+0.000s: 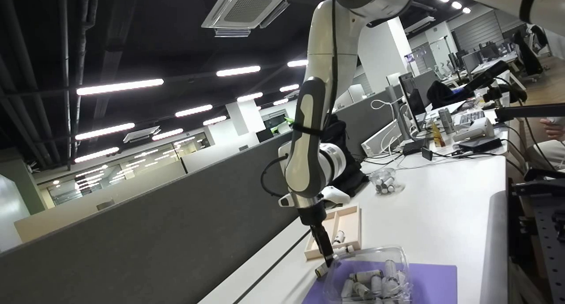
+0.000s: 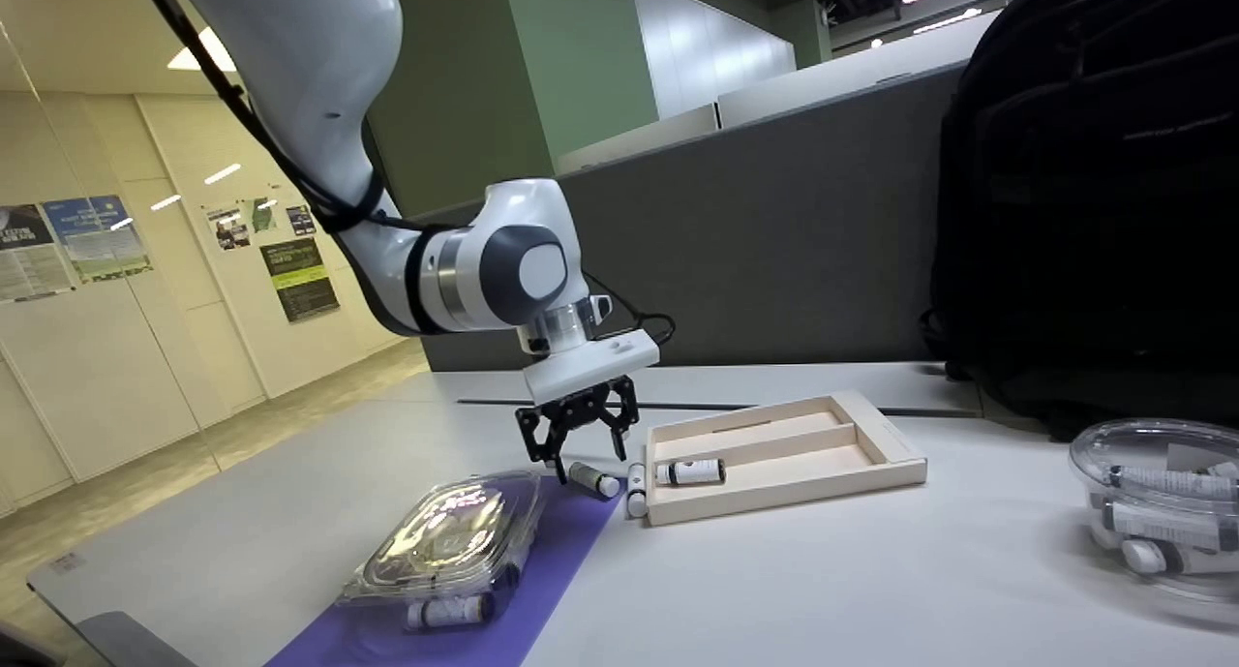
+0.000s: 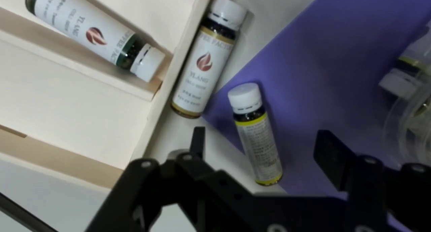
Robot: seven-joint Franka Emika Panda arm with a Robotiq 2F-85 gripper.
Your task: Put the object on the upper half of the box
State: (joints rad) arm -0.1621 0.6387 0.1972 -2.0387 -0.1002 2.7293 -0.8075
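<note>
Black, jointed two-fingered pincer [image 3: 262, 137], closest to the wrist camera, is found spread wide, its fingertips [image 3: 198, 141] being set on either side of a white-capped, yellow-banded cylindrical bottle [image 3: 258, 144], with a visible gap at each side. This bottle is laid on its side below the pincer, borne partly by a flat purple sheet [image 3: 309, 73] and partly by a white tabletop [image 2: 823, 590]. To the left of the pincer in the wrist view, a flat, rectangular box [image 3: 74, 104] of pale wood with raised edges is noted; beside its wooden divider [image 3: 75, 64], a white-labelled, green-banded cylindrical bottle [image 3: 91, 33] is contained in one compartment. Between the box and the yellow-banded bottle, a white-capped, gold-banded cylindrical bottle [image 3: 203, 67] is positioned just beside the box's outer wall; contact cannot be confirmed. To the right of the pincer, a clear plastic container [image 3: 409, 131] is partly seen; white-labelled bottles [image 1: 375, 284] are held in it. Well apart from the pincer, a round, clear plastic tub [image 2: 1094, 457] is observed in both exterior views.
</note>
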